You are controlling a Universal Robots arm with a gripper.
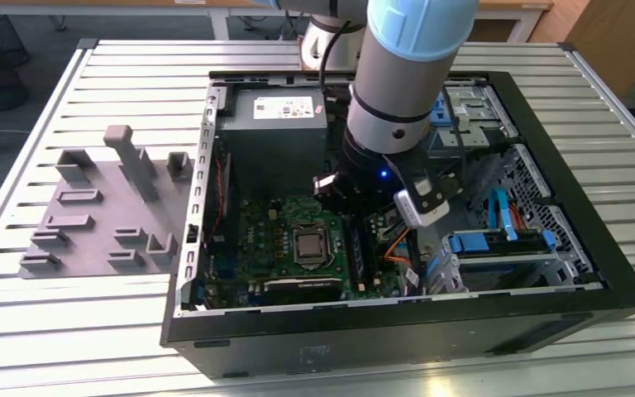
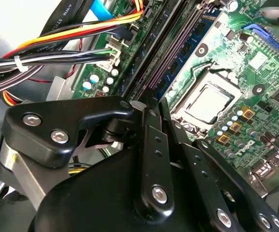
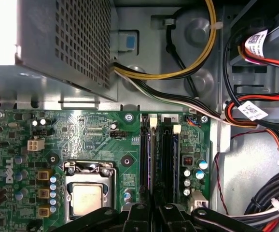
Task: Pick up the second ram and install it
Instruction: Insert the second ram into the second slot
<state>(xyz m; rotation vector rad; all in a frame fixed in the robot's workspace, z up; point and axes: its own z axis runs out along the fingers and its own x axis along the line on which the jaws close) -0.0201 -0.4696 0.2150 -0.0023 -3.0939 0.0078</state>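
Hovering over the memory slots (image 3: 160, 154), the gripper (image 2: 151, 104) has jaws drawn narrow; the exterior view adds the computer case (image 1: 582, 273).

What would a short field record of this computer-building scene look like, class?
Setting: open computer case on a slatted table
Gripper: gripper low over the motherboard's memory slots
Ram: a dark-blue ram stick stands in one slot
Beside case: grey fixture tray, on the exterior view's left
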